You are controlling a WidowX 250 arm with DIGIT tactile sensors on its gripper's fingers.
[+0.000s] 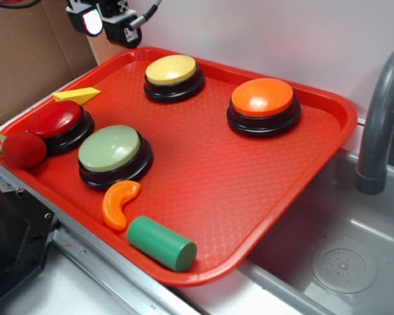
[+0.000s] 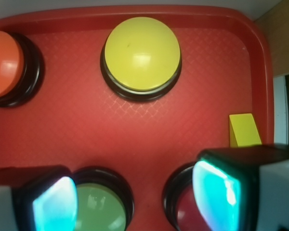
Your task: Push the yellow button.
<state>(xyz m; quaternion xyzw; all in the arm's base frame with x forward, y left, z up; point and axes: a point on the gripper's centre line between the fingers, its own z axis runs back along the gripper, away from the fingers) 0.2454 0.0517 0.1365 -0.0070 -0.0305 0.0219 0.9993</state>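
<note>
Red tray (image 1: pixel 302 190) resting beside a grey sink (image 1: pixel 354 262) with a grey faucet (image 1: pixel 381 125). Yellow button (image 1: pixel 171 69) seated on its black ring base near the tray's far rim, untouched. Orange button (image 1: pixel 262 98) set to one side of it, apart. Green button (image 1: pixel 109 149) and red button (image 1: pixel 54 119) placed toward the tray's near-left edge, just beside each other. Yellow wedge block (image 1: pixel 77 96) lying next to the red button. Strawberry toy (image 1: pixel 21 149) at the tray corner. Orange crescent (image 1: pixel 119 203) and green cylinder (image 1: pixel 161 243) lying along the near rim.

Gripper (image 2: pixel 135 202) raised above the tray, spread apart and holding nothing, fingers (image 2: pixel 216 190) straddling the green and red buttons in the wrist view. Yellow button (image 2: pixel 141 54) ahead of the gap between the fingers, well apart from them.
</note>
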